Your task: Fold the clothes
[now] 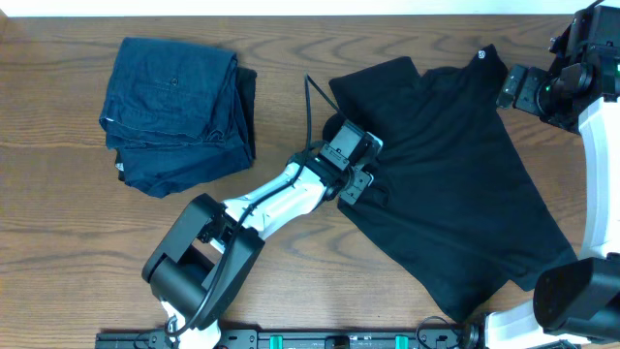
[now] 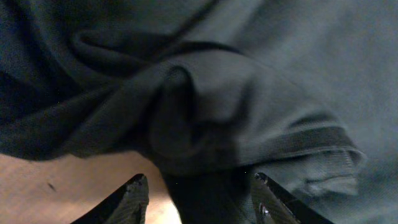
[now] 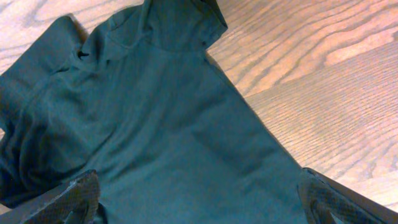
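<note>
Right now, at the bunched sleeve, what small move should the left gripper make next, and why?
Probably close the left gripper on the bunched sleeve of the black T-shirt: its jaws stand apart with a fold of fabric between them.

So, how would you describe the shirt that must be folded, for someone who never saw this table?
On the wooden table, look at the right half. The black T-shirt lies there spread out; unlike the dark blue folded stack at the left, it is black and unfolded.

White logo (image 1: 480,55) on T-shirt (image 1: 455,174) too small to read; right arm (image 1: 593,165) cut off at frame edge.
</note>
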Controlling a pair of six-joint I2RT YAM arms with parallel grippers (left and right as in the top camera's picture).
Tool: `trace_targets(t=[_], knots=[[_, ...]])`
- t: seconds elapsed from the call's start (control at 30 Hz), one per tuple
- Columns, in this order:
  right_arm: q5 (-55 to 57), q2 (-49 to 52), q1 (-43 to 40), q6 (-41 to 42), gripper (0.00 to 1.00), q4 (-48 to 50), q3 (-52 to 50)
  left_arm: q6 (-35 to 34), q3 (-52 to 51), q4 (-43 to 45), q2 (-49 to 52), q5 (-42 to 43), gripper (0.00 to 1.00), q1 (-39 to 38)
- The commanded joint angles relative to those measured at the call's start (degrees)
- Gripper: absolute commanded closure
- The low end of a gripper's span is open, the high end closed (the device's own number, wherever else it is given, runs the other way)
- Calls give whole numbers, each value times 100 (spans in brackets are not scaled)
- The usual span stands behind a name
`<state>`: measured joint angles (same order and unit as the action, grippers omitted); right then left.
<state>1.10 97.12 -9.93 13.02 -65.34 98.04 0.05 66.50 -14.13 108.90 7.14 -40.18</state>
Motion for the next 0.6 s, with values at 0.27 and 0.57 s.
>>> trace_targets(t=[0.27,0.57], knots=[[39,-2,15,22,1,-9,7,-28,11,354,162,-22,46,162],[39,-2,15,22,1,-9,7,-31,11,487,404,-22,45,166]])
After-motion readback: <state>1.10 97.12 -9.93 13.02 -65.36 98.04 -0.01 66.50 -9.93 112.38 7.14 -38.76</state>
